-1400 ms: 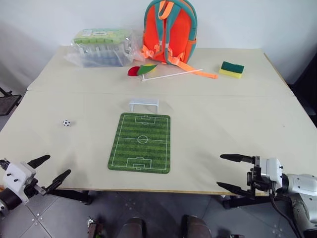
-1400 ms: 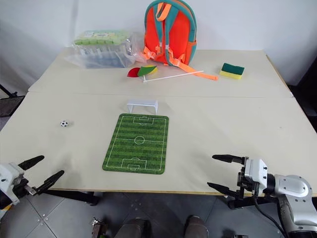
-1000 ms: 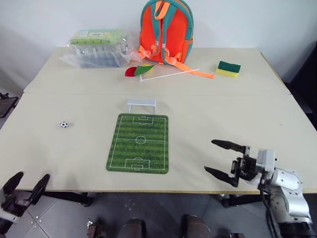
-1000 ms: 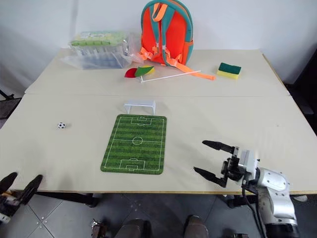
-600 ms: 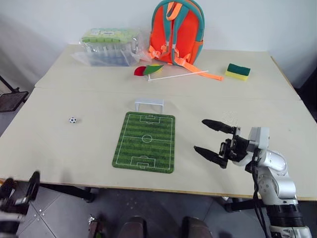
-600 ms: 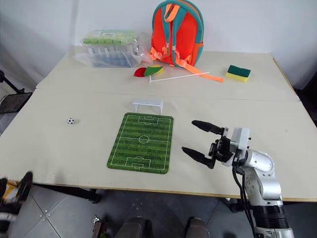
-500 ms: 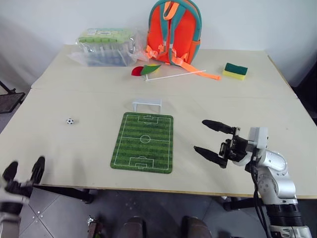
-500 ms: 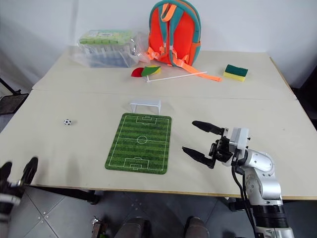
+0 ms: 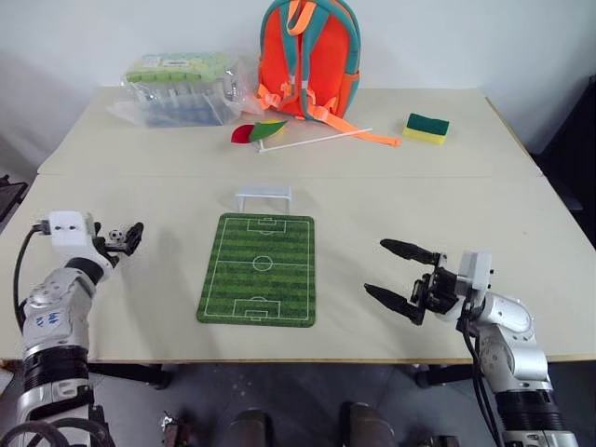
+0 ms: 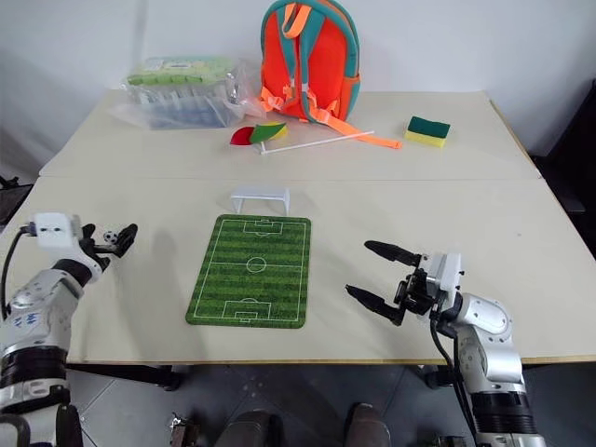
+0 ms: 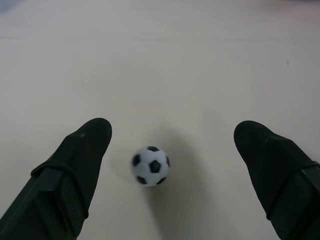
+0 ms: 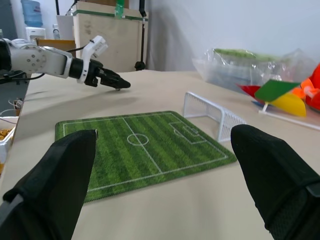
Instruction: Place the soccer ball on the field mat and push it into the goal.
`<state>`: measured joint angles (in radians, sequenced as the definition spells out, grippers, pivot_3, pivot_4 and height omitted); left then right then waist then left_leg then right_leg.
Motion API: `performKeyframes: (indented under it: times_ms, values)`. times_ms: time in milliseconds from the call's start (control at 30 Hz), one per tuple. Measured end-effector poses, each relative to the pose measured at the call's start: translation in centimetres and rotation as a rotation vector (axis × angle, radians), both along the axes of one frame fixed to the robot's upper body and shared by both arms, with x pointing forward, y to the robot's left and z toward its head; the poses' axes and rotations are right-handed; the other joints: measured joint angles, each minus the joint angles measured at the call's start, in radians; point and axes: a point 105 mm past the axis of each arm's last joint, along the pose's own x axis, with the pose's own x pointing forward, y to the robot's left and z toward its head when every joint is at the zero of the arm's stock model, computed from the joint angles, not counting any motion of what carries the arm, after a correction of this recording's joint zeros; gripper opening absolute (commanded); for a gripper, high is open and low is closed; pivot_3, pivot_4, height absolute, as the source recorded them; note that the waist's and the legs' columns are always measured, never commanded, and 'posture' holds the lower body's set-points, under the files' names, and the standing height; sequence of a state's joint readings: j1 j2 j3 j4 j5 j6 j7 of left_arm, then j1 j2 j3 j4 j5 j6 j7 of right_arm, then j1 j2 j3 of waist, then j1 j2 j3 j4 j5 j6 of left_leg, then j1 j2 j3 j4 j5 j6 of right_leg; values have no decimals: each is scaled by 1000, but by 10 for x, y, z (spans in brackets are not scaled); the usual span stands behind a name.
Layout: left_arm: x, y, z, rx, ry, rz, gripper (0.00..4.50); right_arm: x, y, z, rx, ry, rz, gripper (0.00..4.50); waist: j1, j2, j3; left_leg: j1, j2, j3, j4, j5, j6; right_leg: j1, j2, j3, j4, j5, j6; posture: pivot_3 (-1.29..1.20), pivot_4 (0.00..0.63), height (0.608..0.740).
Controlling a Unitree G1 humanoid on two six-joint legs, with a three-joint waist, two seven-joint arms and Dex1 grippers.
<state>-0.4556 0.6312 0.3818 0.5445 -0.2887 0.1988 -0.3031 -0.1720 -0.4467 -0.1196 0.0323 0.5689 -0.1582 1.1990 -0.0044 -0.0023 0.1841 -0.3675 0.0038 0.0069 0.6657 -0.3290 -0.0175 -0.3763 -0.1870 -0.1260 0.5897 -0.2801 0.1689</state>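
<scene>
The tiny black-and-white soccer ball (image 11: 150, 166) lies on the cream table left of the field mat (image 9: 258, 268). My left gripper (image 9: 121, 238) is level over the table and open, with a finger on either side of the ball and clear gaps between. The green mat lies flat at the table's centre. The small white goal (image 9: 264, 196) stands just beyond the mat's far end. My right gripper (image 9: 374, 266) hovers open to the right of the mat, holding nothing.
At the back of the table stand an orange backpack (image 9: 307, 56) and a clear plastic bag of boxes (image 9: 182, 88). A white stick (image 9: 317, 142) with a coloured pinwheel (image 9: 259, 132) lies in front of them. A green-yellow sponge (image 9: 426, 128) sits far right.
My left arm has reached forward from near the table's front edge until its open fingers flank the ball. The right gripper stays open beside the mat.
</scene>
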Motion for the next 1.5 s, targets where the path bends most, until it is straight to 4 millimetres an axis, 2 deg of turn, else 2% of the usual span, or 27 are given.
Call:
performKeyframes:
  times_ms: [67,167,433,467,500,600,700,733,833,900,967,1033,1133,1267,1500]
  values:
    - [2,-2,-5,-4,14,-14,4482,-1,1,0,8,-1,-7,4500,1,0,0,0,0,0,0,0,0,0,0,0,0,0,0,0,150,740]
    - [4,-2,-9,-6,21,-17,3891,-4,2,-1,5,-5,-11,4500,3,0,0,0,0,0,0,0,0,0,0,0,0,0,0,0,150,740]
    - [7,-7,-10,-7,21,-47,1249,-3,0,-2,2,-15,-45,4500,3,0,0,0,0,0,1,0,0,0,0,1,0,0,0,0,150,740]
    - [7,-9,-10,-4,22,-56,958,-3,0,-2,3,-18,-48,4500,3,0,0,0,0,0,1,0,0,0,0,1,0,0,0,0,150,740]
    - [7,-9,-10,-1,20,-63,857,-4,-1,-3,2,-18,-49,4500,3,0,0,0,0,0,1,0,0,0,0,1,0,0,0,0,150,740]
    - [7,-15,-8,-10,5,-130,857,-5,-3,-5,-5,-12,-55,4500,3,0,0,0,0,1,1,0,0,0,0,1,0,0,0,0,150,740]
    - [6,-28,1,-23,-46,-244,857,-5,-8,-4,-28,-15,-62,4500,4,0,0,0,0,1,1,0,0,0,0,1,0,0,0,0,150,740]
    - [4,-39,10,-28,-86,-334,857,-5,-10,-3,-37,-18,-65,4500,4,0,0,0,0,1,1,0,0,0,0,1,0,0,0,0,150,740]
    - [-15,-91,47,12,-227,-716,857,-8,-25,1,-96,-29,-69,4500,7,0,0,-1,0,1,1,0,0,0,0,1,0,0,0,0,150,740]
    - [-33,-126,59,101,-247,-967,857,-18,-35,1,-166,-25,-26,4500,8,0,0,-1,0,1,1,-1,0,0,0,1,-1,0,0,0,150,740]
    - [-53,-157,54,194,-202,-1207,857,-36,-50,-8,-289,21,48,4500,14,2,0,0,0,4,1,-1,1,0,0,2,-1,0,0,0,150,740]
    - [-69,-179,36,238,-121,-1393,857,-50,-56,-10,-335,53,107,4500,15,2,0,1,2,5,1,-1,1,0,1,3,-1,0,0,0,150,740]
    - [-89,-196,8,285,-9,-1591,857,-60,-58,-12,-364,84,152,4500,5,2,0,2,3,7,2,-1,1,0,2,4,-1,0,0,0,150,740]
    - [-92,-194,-11,350,51,-1641,857,-61,-56,-11,-360,84,158,4500,8,2,0,2,4,7,2,-1,1,0,2,4,0,1,0,0,150,740]
    - [-78,-200,-28,409,32,-1611,857,-67,-43,-6,-326,52,153,4500,32,1,0,0,4,6,4,-2,1,0,2,4,-1,1,0,0,150,740]
